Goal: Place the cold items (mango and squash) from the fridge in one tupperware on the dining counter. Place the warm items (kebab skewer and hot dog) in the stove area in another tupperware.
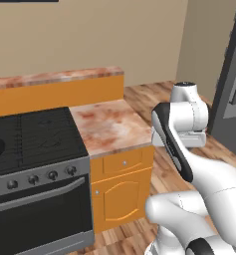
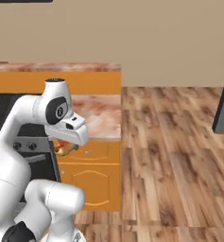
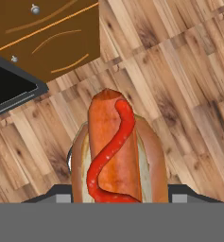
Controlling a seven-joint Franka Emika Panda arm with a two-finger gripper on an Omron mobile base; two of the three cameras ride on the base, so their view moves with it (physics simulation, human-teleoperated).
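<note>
Holding the hot dog [image 3: 119, 150] clamped in its gripper [image 3: 119, 198], arm's hanging over open wood floor [image 3: 179, 85] just right of the counter [image 1: 109, 127] edge.

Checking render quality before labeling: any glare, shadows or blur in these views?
Left base view: flat even light, soft rendering, no glare on the stove area. Right base view: the hot dog sits shaded under the hand. Hand view: the hot dog looms large and sharp; cabinet looks dark.
</note>
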